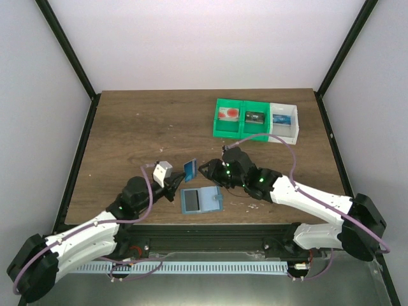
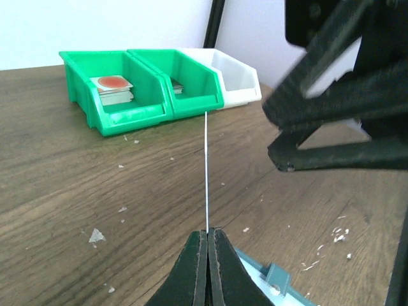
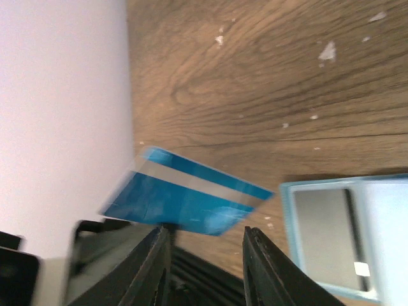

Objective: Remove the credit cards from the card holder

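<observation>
Left claw (image 2: 207, 234) clamped on blue credit card (image 1: 189, 167) | right claw (image 3: 207, 233) agape, empty | I'd pass it over squarely, slowly.

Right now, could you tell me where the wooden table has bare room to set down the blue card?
The widest bare patch is the far-left wood of the brown table, between its left edge and the green plastic bins. The near middle is crowded: flat light-blue wallet, blue striped card, left gripper, right gripper.
</observation>
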### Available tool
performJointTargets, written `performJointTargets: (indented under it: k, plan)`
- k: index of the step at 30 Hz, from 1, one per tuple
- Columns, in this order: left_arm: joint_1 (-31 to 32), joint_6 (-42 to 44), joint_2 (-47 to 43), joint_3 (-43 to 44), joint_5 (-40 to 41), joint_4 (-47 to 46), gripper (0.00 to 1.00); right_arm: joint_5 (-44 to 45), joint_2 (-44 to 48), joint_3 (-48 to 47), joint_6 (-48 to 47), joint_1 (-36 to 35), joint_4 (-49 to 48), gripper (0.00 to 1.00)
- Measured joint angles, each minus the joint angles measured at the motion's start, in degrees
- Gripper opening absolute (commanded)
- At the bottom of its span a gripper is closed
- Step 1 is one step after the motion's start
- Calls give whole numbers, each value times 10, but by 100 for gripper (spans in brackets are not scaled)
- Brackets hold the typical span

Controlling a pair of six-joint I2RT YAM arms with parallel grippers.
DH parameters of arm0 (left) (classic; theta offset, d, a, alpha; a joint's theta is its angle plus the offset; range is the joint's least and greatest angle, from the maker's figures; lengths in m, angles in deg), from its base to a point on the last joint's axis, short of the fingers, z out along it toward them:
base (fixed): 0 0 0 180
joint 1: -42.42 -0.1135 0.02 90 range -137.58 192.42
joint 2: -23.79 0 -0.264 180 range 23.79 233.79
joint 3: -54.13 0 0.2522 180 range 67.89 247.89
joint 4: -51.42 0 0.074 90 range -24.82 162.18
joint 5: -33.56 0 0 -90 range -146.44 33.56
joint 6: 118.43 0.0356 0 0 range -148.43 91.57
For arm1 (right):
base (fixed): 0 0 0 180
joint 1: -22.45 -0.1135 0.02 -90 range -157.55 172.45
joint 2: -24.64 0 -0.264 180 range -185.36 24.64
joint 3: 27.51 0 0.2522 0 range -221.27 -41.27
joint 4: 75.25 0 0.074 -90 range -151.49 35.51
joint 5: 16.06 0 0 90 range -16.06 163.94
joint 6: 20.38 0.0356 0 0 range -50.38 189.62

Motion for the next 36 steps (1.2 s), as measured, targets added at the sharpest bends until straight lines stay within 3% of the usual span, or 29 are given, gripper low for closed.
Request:
performJointTargets:
  k: [7, 19, 30, 33, 36]
  plan:
    - [59, 76, 31, -6, 62, -18, 0, -8, -32, -67, 54, 0, 54, 38]
    - [114, 160, 57, -8, 118, -41, 0, -32, -47, -71, 97, 0, 83, 37]
    - [133, 194, 79, -10, 151, -46, 0, -45, -59, -58, 95, 0, 75, 12]
    - [143, 201, 88, -10, 161, -50, 0, -45, -59, -57, 93, 0, 75, 1]
    - [147, 207, 99, -10, 176, -52, 1, -45, -59, -50, 87, 0, 74, 0]
